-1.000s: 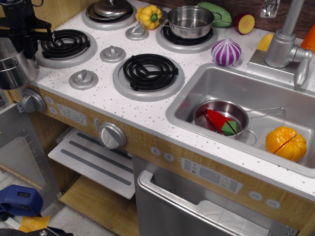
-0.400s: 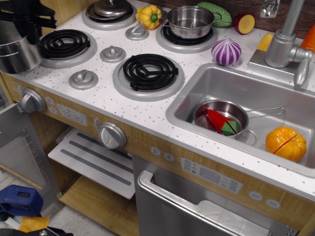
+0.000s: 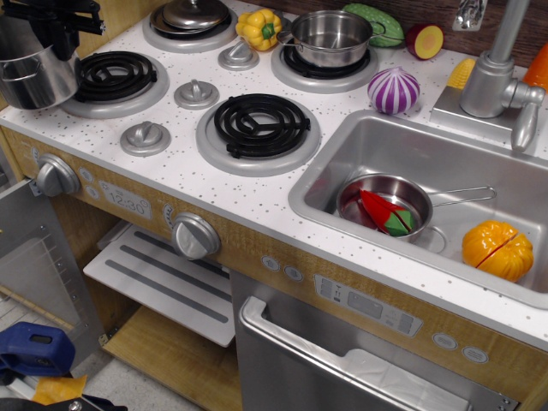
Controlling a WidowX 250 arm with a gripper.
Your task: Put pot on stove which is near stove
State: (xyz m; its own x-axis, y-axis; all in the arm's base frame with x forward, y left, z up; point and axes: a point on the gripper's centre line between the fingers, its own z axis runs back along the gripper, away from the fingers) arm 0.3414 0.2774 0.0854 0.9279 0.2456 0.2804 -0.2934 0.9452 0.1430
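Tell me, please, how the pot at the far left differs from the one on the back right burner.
The left pot is tall and straight-sided; the back pot is shallower and wider. The left pot is under the tool at the stove's left edge, not centred on a burner; the back pot sits alone on its burner. Both are shiny steel.

I see the gripper point(image 3: 53, 19) cut off at the top-left edge; its jaws hide the pot point(image 3: 36, 75) rim.
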